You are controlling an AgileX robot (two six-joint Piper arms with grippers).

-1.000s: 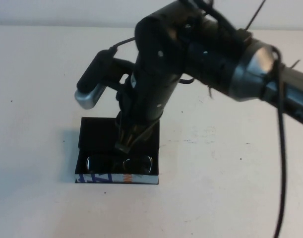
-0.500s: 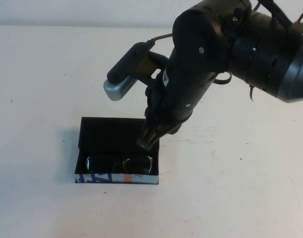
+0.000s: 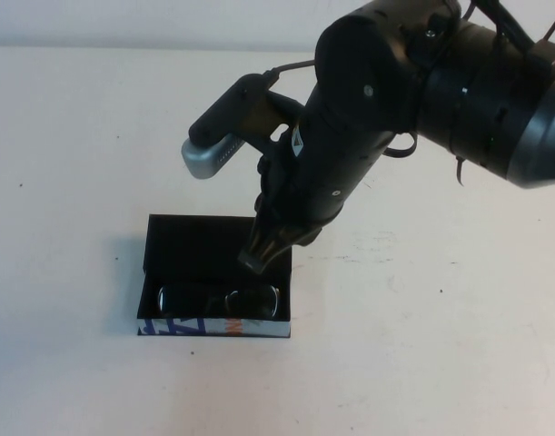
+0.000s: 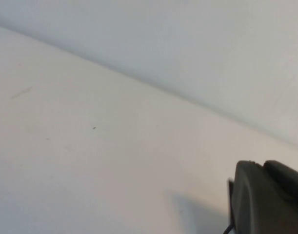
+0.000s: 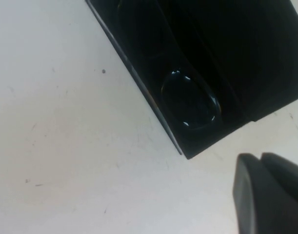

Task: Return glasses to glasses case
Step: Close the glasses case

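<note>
The glasses lie inside the open case, lower left of centre, against its printed front edge. The right gripper hangs well above the case's right side, fingers together and empty. Placing looks done; next comes closing the lid. The left gripper is unseen.

From your right wrist camera you see the glasses case lying open on the pale table — its dark interior fills one corner. One lens of the glasses glints inside, close to the case wall. The right gripper shows as a dark blur at the edge — off the case, over bare table.
</note>
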